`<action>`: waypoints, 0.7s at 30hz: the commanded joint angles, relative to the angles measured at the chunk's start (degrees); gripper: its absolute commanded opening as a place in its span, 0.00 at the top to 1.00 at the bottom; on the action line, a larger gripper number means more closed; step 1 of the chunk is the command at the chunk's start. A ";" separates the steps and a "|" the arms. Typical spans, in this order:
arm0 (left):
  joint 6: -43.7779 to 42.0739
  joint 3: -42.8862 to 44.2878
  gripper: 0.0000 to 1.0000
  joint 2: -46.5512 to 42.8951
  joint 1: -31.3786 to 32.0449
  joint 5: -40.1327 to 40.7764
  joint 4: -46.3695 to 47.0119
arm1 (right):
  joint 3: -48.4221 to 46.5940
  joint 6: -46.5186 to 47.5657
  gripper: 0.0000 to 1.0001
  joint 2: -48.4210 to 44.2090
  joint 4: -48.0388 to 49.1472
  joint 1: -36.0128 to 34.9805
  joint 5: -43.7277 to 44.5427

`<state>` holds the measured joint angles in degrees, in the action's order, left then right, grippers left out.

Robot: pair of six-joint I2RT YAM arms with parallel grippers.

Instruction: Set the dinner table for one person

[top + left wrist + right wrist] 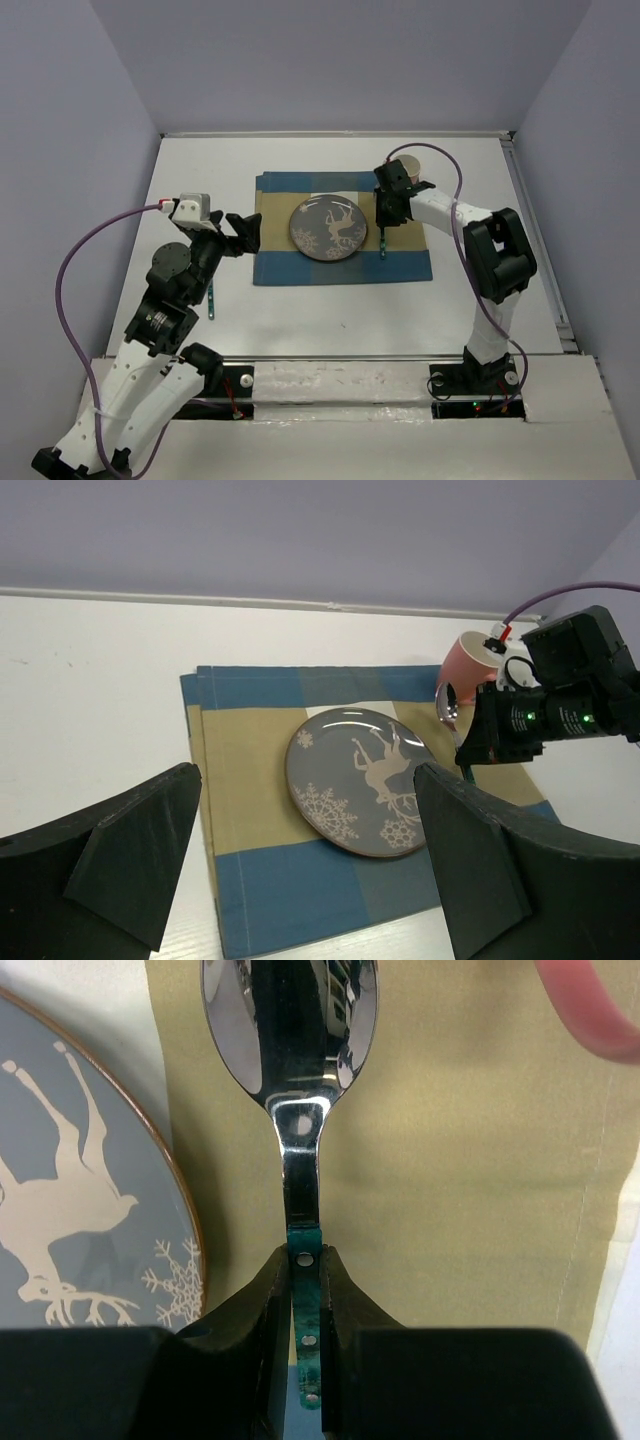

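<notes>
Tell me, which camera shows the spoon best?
The right wrist view: the spoon fills the frame, its green handle pinched in the right gripper. The top view shows only a thin sliver beside the plate; the left wrist view catches just its bowl near the pink cup.

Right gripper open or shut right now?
Shut: the right gripper clamps the spoon. Its fingers pinch the green handle with no gap visible; bowl over the checked mat.
</notes>
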<state>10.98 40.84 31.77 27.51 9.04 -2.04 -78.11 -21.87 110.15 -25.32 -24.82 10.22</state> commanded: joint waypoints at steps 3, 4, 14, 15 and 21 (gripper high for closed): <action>-0.26 0.12 0.01 1.28 -1.84 -0.69 2.22 | -4.07 1.21 0.86 3.49 -0.08 0.82 -0.02; -0.17 0.12 0.01 1.19 -2.10 -0.78 2.31 | -4.25 1.13 0.84 3.76 -0.17 0.82 -0.02; 0.35 0.46 0.01 3.29 -2.55 1.07 1.52 | -5.30 1.04 0.72 4.64 -0.34 0.82 0.42; 0.96 0.73 0.01 3.82 -2.63 1.07 0.30 | -5.30 0.95 0.66 4.55 -0.43 0.82 -0.11; 7.20 4.24 0.01 7.69 -2.90 0.19 -8.22 | -2.67 0.51 0.44 -1.84 2.37 0.82 -5.19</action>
<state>14.13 41.30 37.69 25.08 9.08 -5.26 -80.88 -21.61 114.74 -25.63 -24.34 9.10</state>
